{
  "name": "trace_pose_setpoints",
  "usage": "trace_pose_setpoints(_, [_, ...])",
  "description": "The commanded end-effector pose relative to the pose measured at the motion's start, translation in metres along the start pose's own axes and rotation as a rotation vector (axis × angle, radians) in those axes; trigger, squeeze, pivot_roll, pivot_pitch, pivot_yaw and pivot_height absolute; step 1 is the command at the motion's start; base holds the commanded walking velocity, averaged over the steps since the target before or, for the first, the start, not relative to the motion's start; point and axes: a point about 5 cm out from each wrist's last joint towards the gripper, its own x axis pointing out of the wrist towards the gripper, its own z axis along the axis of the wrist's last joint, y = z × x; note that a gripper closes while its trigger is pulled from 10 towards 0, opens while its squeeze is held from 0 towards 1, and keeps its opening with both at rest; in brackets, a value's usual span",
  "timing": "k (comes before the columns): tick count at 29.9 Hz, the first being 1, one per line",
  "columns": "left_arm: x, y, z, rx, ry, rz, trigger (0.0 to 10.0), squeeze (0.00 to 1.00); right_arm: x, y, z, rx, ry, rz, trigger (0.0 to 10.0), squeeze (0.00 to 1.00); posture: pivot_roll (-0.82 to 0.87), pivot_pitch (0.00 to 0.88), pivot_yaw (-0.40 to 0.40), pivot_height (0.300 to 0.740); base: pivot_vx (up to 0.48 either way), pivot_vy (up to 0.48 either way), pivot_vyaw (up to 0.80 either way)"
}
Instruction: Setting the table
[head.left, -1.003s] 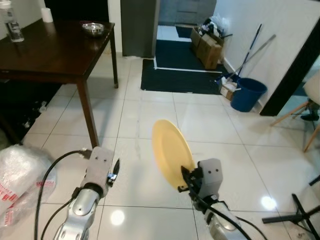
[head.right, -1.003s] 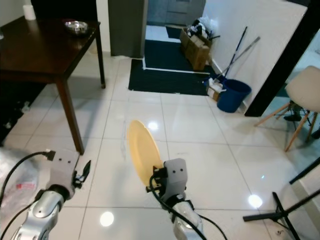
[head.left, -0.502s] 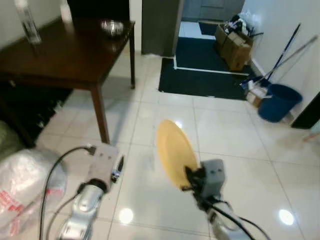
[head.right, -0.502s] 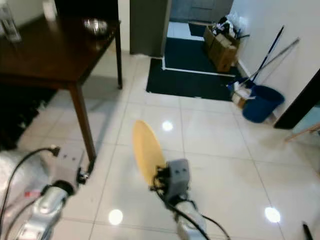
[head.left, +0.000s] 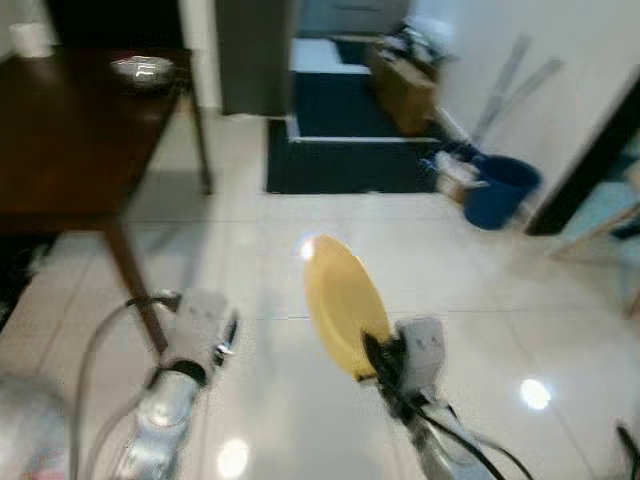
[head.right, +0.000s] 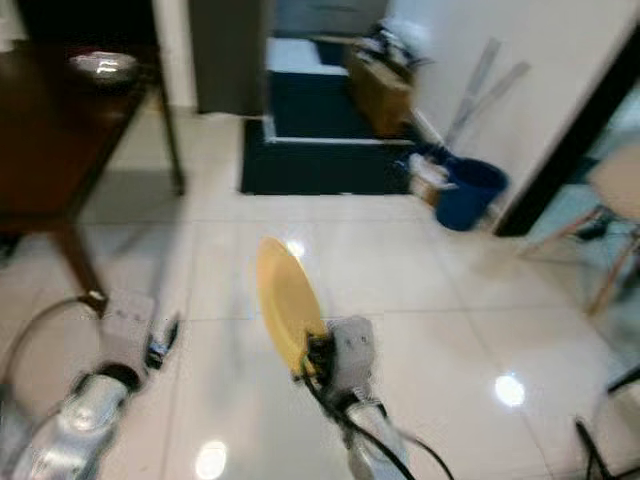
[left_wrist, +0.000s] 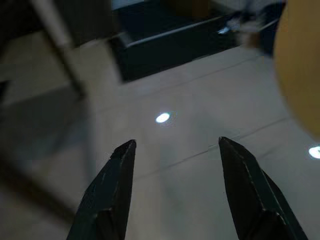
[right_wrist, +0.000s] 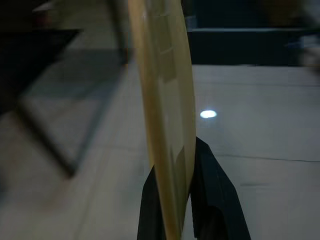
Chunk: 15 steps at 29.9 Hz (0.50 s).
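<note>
A yellow plate (head.left: 343, 301) stands on edge above the white tiled floor, held at its lower rim by my right gripper (head.left: 376, 360), which is shut on it. The right wrist view shows the plate (right_wrist: 162, 100) edge-on between the two black fingers (right_wrist: 212, 197). My left gripper (left_wrist: 175, 165) is held out low on the left with its fingers apart and nothing between them; its silver wrist (head.left: 195, 325) is in the left eye view. The dark wooden table (head.left: 70, 140) stands ahead on the left with a metal bowl (head.left: 142, 70) near its far corner.
A dark mat (head.left: 345, 165) lies before a doorway ahead. A blue bucket (head.left: 500, 190) with broom handles and cardboard boxes (head.left: 405, 85) stand by the right wall. A chair leg (head.left: 590, 235) shows at the far right. The picture is blurred.
The whole view has swung and blurred, so the camera is moving; the table now sits further left. The plate stays in my right gripper and the left gripper stays open.
</note>
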Motion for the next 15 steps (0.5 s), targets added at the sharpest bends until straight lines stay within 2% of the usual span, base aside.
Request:
trace_pose_setpoints(1, [-0.0045,0.0059,-0.0093,0.015,0.034,0.013,10.0,0.00,-0.0005,0.0073,-0.0034,0.019,0.004,0.017,10.0,0.00,0.05,0.110,0.028,0.740,0.480,0.000,-0.80])
trace_pose_setpoints(9, [-0.0032,0.0065,-0.0090,0.016,0.031,0.010,10.0,0.00,-0.0001,0.0057,-0.0039,0.012,0.005,0.008,10.0,0.00,0.05,0.108,0.029,0.740,0.480,0.000,-0.79])
trace_pose_setpoints(15, [-0.0027,0.0071,-0.0089,0.018,0.030,0.007,10.0,0.00,-0.0002,0.0035,-0.0044,0.007,0.004,-0.006,10.0,0.00,0.05,0.105,0.036,0.740,0.480,0.000,0.00])
